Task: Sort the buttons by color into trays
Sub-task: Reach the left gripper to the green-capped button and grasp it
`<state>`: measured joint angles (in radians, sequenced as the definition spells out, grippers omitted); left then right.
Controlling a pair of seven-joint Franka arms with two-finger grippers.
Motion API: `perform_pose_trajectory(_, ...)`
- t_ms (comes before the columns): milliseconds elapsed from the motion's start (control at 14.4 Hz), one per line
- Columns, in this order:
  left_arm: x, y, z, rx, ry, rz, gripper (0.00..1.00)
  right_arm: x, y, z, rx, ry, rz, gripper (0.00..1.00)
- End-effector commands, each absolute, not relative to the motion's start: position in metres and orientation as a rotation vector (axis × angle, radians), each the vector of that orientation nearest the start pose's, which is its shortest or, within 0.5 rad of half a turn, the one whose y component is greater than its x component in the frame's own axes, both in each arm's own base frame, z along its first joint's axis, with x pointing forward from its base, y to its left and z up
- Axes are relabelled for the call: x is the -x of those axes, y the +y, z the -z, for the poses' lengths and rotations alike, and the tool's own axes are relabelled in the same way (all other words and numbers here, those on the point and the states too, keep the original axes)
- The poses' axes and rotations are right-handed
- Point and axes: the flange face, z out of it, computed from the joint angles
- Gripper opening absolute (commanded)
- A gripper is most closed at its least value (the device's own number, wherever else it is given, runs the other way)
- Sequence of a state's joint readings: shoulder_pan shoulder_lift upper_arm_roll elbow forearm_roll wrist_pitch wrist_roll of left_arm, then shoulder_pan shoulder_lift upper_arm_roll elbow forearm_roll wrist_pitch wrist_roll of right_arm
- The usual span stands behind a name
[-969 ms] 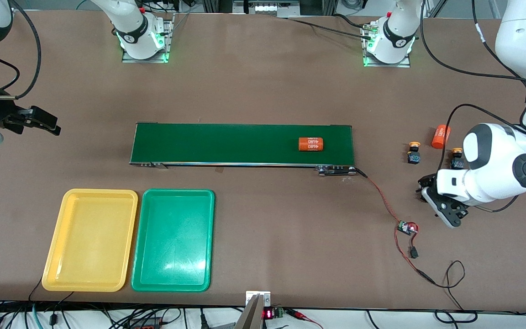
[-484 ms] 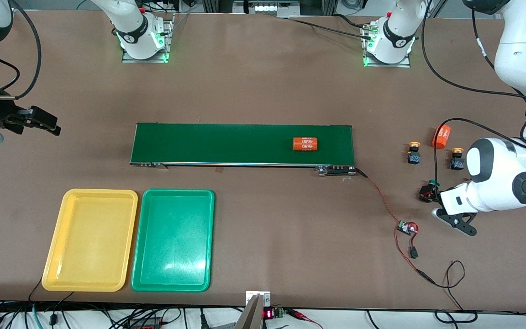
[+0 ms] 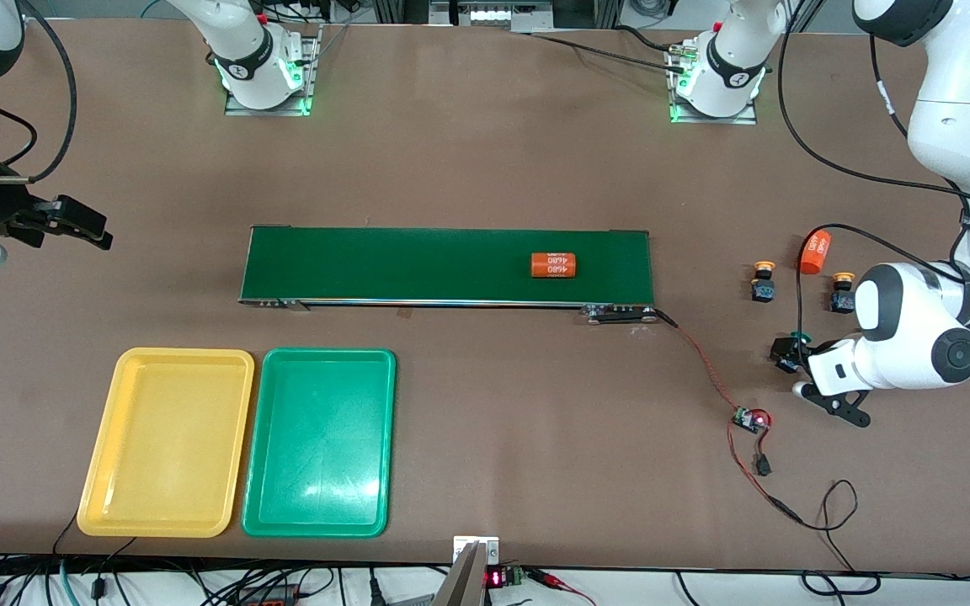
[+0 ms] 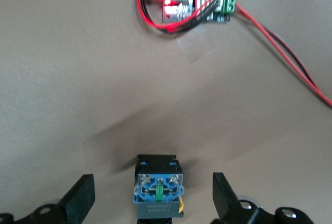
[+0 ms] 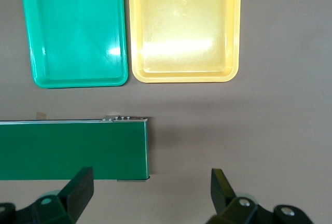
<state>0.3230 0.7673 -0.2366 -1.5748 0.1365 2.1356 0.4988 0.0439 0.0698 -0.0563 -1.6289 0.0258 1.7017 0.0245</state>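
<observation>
The green button [image 4: 158, 192] lies on its side on the table [image 3: 485, 168], between the spread fingers [image 4: 80, 199] of the left gripper [image 4: 153, 200], touching neither; its blue contact end faces the wrist camera. The right gripper [image 5: 150, 195], spread and empty, waits over the table.

Yellow-capped buttons [image 3: 762, 283] upright (two visible), trays [image 3: 167, 443] side by side

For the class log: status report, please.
Left gripper open, straddling a green button. Right gripper open, waiting over the belt's end. Both trays empty. Nothing in the way.
</observation>
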Motion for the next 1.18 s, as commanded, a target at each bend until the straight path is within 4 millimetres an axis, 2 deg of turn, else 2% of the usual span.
perform_pose_trajectory(0,-0.666,0.089,-0.178,3.161,0.697,-0.296,1.0,-0.585,-0.004,-0.572,3.124,0.049,0.015,1.0)
perform_pose_trajectory(208,-0.66,0.09,-0.172,3.167,0.683,-0.323,0.98,-0.585,-0.004,-0.572,3.124,0.049,0.017,1.0)
perform_pose_trajectory(277,-0.659,0.09,-0.17,3.169,0.681,-0.33,0.92,-0.585,-0.005,-0.572,3.124,0.052,0.017,1.0)
perform_pose_trajectory(346,-0.658,0.09,-0.169,3.169,0.679,-0.332,0.73,-0.585,-0.005,-0.572,3.124,0.054,0.017,1.0)
perform_pose_trajectory(554,-0.659,0.089,-0.17,3.171,0.662,-0.331,0.44,-0.584,-0.004,-0.572,3.124,0.049,0.012,1.0)
perform_pose_trajectory(761,-0.663,0.08,-0.183,3.168,0.642,-0.335,0.11,-0.584,-0.006,-0.572,3.124,0.059,0.01,1.0)
perform_pose_trajectory(900,-0.663,0.069,-0.202,3.165,0.652,-0.376,0.0,-0.584,-0.007,-0.573,3.12,0.078,0.01,1.0)
perform_pose_trajectory(969,-0.665,0.054,-0.211,3.158,0.655,-0.375,0.0,-0.584,-0.007,-0.573,3.12,0.079,0.007,1.0)
perform_pose_trajectory(1107,-0.662,0.005,-0.232,3.156,0.641,-0.433,0.0,-0.584,-0.007,-0.574,3.12,0.079,0.012,1.0)
